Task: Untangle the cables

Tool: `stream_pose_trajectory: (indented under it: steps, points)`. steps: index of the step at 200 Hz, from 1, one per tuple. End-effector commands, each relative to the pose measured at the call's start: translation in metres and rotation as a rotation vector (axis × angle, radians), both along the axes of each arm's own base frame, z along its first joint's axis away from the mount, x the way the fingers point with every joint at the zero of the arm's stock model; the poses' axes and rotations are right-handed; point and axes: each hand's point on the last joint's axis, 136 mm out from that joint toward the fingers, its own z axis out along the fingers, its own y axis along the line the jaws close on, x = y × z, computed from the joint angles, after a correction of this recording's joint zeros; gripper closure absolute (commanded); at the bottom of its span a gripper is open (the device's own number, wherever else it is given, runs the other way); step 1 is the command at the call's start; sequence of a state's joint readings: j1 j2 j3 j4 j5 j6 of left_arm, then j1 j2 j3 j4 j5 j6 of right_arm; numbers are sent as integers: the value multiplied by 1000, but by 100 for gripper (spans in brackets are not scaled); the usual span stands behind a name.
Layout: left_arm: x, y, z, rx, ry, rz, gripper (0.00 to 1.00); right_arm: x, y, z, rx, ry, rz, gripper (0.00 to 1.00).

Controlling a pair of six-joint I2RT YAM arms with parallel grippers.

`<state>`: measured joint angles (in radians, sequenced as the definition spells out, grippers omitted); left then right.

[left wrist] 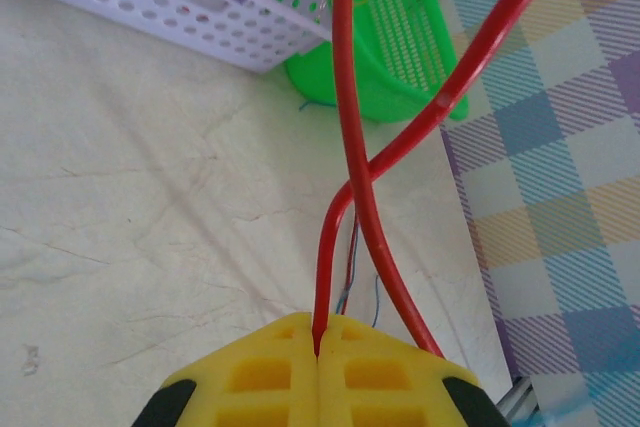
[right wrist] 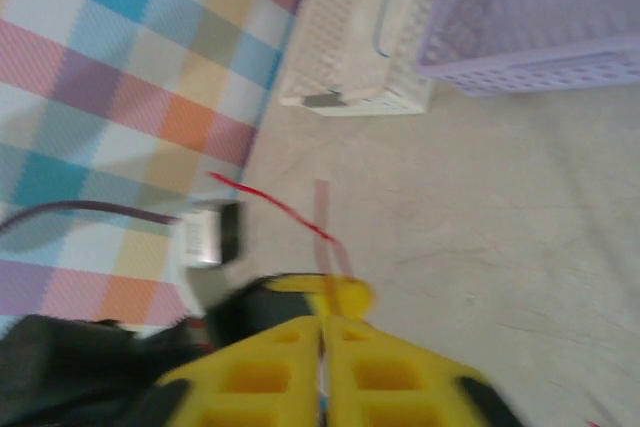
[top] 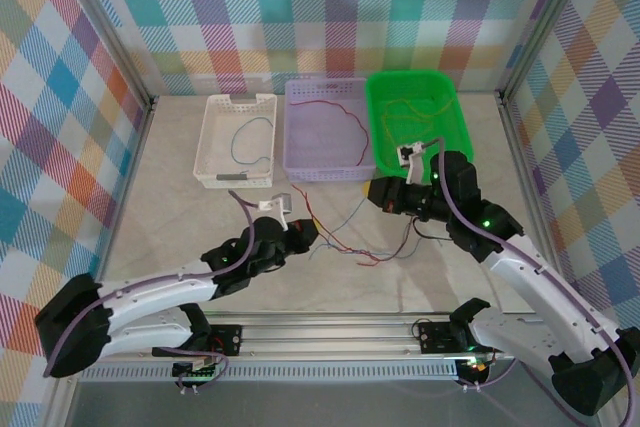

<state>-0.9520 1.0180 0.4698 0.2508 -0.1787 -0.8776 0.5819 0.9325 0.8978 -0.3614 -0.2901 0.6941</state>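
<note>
Partly done: plastic baskets hold thin coloured cables; a tangle awaits at the table's centre. My left gripper clamps a red cable. Right gripper: too blurred, I cannot tell.

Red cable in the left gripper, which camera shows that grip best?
Left wrist: the red cable enters the shut yellow fingertips of the left gripper close up. Top external shows the gripper small among the loose cables; right wrist gives a blurred red streak.
</note>
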Motion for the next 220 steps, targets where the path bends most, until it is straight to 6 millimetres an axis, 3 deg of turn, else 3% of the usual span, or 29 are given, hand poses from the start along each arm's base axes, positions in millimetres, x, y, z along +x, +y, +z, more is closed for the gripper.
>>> stream_pose_trajectory:
  steps: [1,15,41,76,104,122,172,220]
  points:
    - [3,21,-6,70,10,61,100,2,-18,-41,-158,-13,-29,54]
    - [3,30,-7,56,28,87,100,2,-23,-54,-203,-28,-27,44]
    - [5,41,-4,30,49,127,100,-4,-21,-77,-233,-22,29,35]
    - [7,42,1,3,85,147,100,-30,14,-92,-109,6,213,33]
    - [8,37,2,-16,97,134,100,-46,43,-112,-122,-8,314,38]
    - [8,36,1,-20,103,132,100,-46,53,-124,-180,-27,332,47]
    - [5,42,-2,-6,108,142,100,-36,63,-142,-284,-110,311,64]
    - [4,48,-4,4,106,160,100,-45,67,-144,-276,-112,358,68]
